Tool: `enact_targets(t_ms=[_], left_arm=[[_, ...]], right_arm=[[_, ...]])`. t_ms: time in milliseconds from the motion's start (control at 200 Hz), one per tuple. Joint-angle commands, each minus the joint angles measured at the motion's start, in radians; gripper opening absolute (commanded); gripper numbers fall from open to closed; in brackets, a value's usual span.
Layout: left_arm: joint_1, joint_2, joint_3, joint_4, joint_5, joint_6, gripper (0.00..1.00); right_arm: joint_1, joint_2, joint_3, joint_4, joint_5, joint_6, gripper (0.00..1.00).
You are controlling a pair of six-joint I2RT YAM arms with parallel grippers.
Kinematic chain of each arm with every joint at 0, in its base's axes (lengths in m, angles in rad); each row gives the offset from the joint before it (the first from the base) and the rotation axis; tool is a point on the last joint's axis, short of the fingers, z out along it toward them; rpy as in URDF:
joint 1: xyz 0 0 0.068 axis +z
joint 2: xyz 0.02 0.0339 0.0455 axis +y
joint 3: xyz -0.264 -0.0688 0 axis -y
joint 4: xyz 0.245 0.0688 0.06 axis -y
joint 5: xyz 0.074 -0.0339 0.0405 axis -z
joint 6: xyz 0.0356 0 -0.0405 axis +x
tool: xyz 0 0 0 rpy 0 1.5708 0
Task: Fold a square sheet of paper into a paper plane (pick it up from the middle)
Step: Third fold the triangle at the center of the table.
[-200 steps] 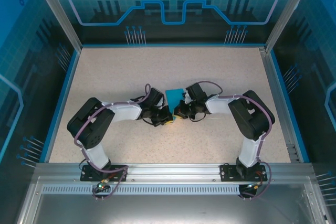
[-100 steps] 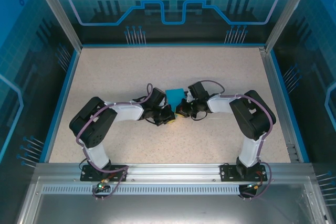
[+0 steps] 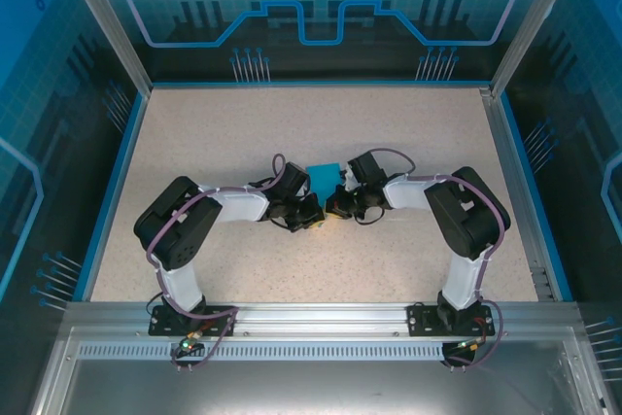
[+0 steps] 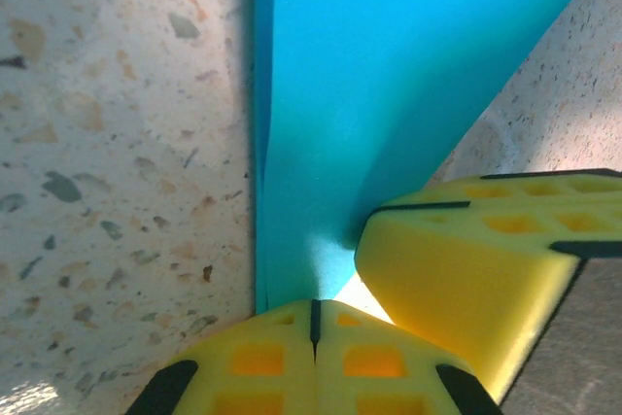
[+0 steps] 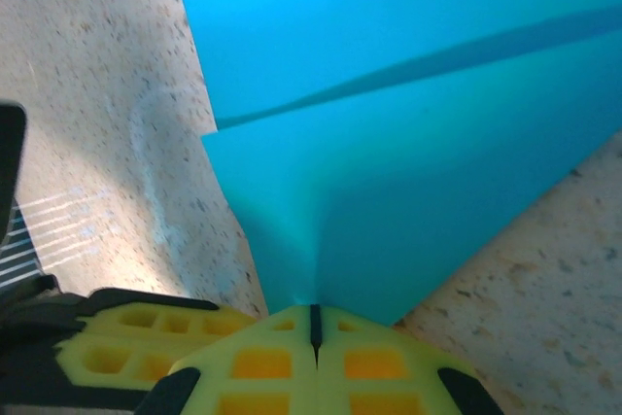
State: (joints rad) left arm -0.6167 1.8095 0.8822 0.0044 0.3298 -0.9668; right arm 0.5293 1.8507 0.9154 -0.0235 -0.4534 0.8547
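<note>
While the thin teal-blue folded sheet of paper [image 3: 324,176] sits near the middle of the speckled beige surface [image 3: 243,133], the left pincer [image 3: 311,223] and the right pincer [image 3: 334,209], just beside each other, are each clamped shut on its 6 o'clock tip.

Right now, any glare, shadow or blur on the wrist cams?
Left wrist: sheet sharp, dark shadow along one edge on the table, bright glare spot beside the left claw. Right wrist: sheet soft-focus near the right claw, shadow line across it. Top external: even light.
</note>
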Motion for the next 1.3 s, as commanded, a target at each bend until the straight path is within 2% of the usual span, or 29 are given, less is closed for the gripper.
enact_targets(t_ms=[0,165,350,765,1070,1291], left_arm=[[-0.004,0.014,-0.013,-0.075,-0.051,0.008,0.00],[-0.004,0.019,-0.020,-0.087,-0.048,0.002,0.00],[-0.004,0.014,-0.030,-0.129,-0.040,0.006,0.00],[-0.003,0.045,-0.041,-0.152,-0.006,0.013,0.00],[-0.004,0.018,0.007,-0.188,-0.008,0.060,0.00],[-0.004,0.006,0.023,-0.210,0.002,0.086,0.00]], right_arm=[[0.006,0.015,0.031,-0.084,-0.013,-0.071,0.04],[0.001,0.068,0.077,-0.157,0.045,-0.098,0.04],[-0.050,0.098,0.120,-0.204,0.093,-0.112,0.04],[-0.199,0.155,0.227,-0.227,0.103,-0.165,0.04],[-0.182,0.146,0.253,-0.250,0.066,-0.205,0.04],[-0.167,0.068,0.259,-0.240,0.047,-0.230,0.05]])
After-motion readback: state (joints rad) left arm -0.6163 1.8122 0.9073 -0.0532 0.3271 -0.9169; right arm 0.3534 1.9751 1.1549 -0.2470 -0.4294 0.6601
